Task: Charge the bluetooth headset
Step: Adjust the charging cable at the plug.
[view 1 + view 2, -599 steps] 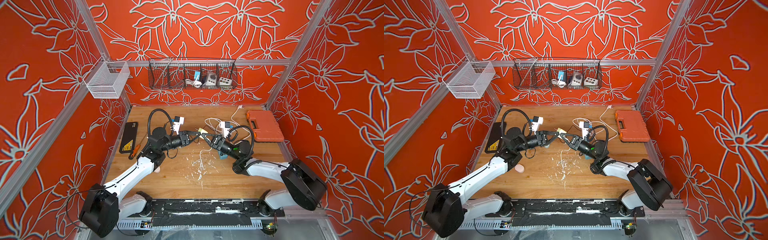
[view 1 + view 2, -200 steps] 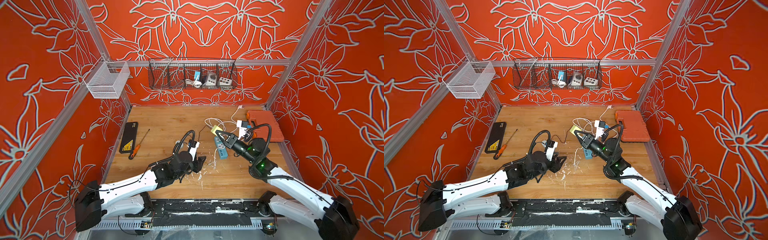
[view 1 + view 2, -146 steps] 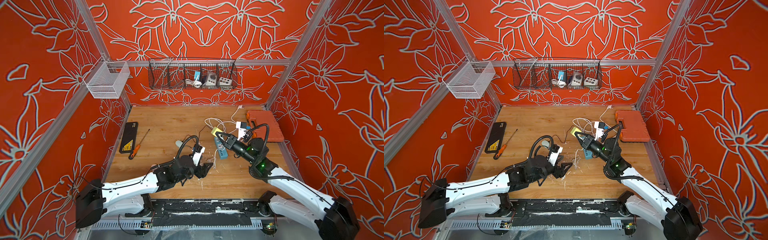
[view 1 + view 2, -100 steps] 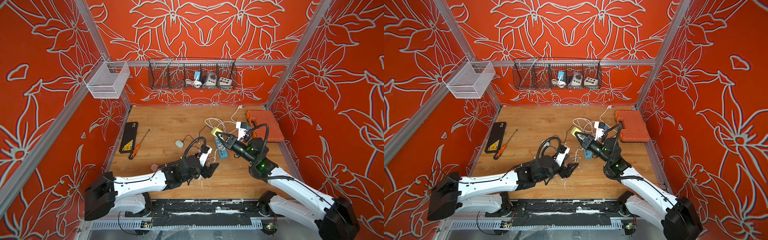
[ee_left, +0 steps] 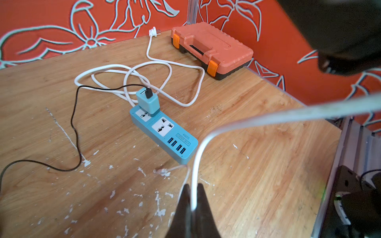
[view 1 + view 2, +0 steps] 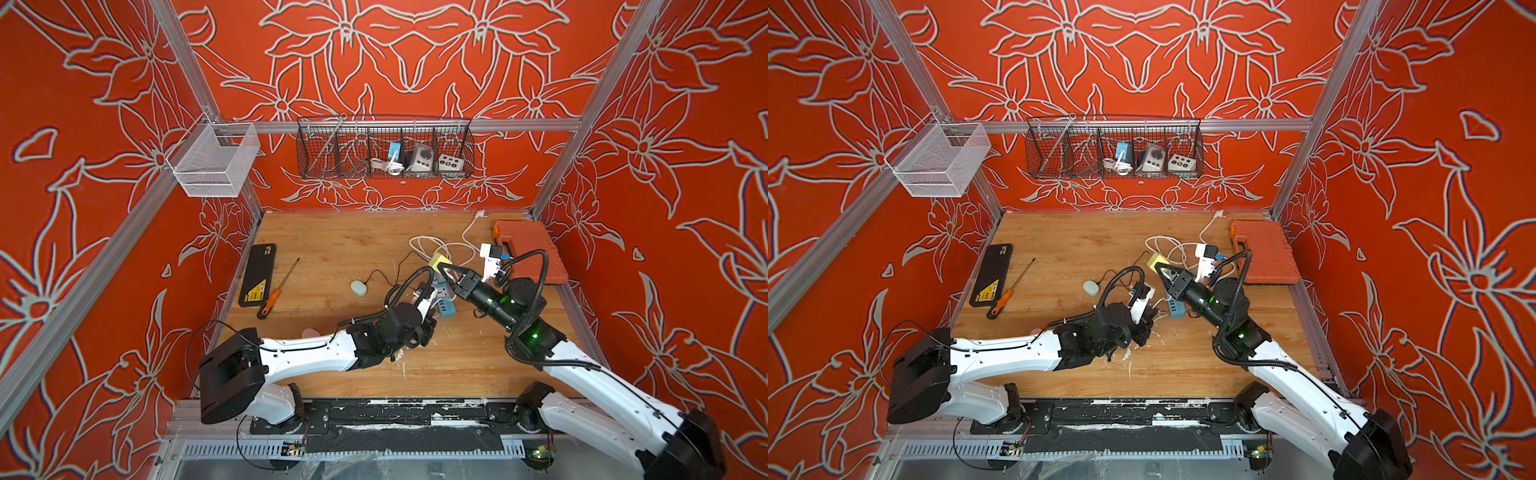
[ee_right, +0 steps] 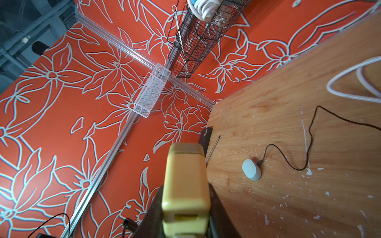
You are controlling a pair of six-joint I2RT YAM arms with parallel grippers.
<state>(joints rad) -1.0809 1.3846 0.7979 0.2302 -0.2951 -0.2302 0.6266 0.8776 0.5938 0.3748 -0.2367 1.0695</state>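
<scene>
The left gripper is clenched on the white cable, probably gathering slack. The right gripper grasps the yellow block between its 2 jaws, apparently keeping it clear.

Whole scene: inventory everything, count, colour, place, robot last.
power strip: one, blue, right
adapter: one, teal, in power strip
headset case: one, grey, centre
cable: one, black, adapter to headset case
cord: one, white, behind adapter
toolbox: one, orange, back right
screwdriver: one, orange, left
flat pack: one, black, left
wire basket: one, black, back wall
mesh basket: one, white, left wall
charger: one, yellow, held
thin cable: one, white, held
left end effector: one, black, on thin cable
right end effector: one, black, on charger
</scene>
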